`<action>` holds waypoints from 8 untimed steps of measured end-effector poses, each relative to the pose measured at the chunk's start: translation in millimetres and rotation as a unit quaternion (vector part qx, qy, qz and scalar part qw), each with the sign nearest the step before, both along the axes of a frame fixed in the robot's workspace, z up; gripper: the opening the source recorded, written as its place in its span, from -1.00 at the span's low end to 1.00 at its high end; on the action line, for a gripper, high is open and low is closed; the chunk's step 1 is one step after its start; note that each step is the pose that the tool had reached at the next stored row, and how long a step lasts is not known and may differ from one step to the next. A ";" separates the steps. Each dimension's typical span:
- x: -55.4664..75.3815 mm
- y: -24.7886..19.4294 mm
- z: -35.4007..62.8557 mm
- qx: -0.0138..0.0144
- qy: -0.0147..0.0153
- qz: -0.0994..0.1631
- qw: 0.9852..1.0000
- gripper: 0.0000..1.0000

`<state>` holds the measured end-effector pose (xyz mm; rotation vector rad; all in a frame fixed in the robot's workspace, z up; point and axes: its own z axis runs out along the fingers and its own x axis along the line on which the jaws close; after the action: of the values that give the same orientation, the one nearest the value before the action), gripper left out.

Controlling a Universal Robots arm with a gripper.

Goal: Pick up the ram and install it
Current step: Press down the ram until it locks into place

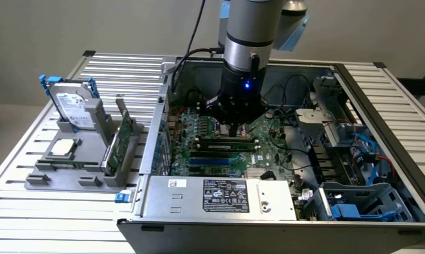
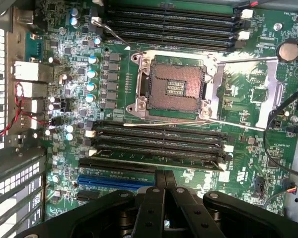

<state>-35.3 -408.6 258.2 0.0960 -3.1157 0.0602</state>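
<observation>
In the exterior view my gripper reaches down into the open computer case, over the motherboard. Right under its fingertips a long, narrow green stick, the ram, stands on edge along the memory slots. In the wrist view the two black fingers are pressed together, so the gripper is shut with nothing showing between them. Just beyond the fingertips run the dark memory slots, with the empty processor socket farther on. I cannot tell in the wrist view which slot holds the ram.
On the exterior view's left, a grey holder carries a silver hard drive with blue rails, a processor chip and a taller green card with a bracket. The case walls, a power supply, cables and drive bays hem in the board.
</observation>
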 end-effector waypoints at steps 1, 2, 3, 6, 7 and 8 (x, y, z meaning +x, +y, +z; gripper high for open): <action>0.0 0.0 0.0 0.000 0.000 -0.006 1.000 -0.79; 0.1 0.0 0.0 0.000 0.000 -0.008 1.000 -0.79; 0.0 0.0 0.0 0.000 0.000 -0.008 1.000 -0.79; 0.0 0.0 0.0 0.000 0.000 -0.008 1.000 -0.79; 0.0 0.0 0.0 0.000 0.000 -0.008 1.000 -0.79; 0.1 0.0 0.0 0.000 0.000 -0.008 1.000 -0.79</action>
<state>-35.2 -408.6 258.2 0.0702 -3.1164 0.0600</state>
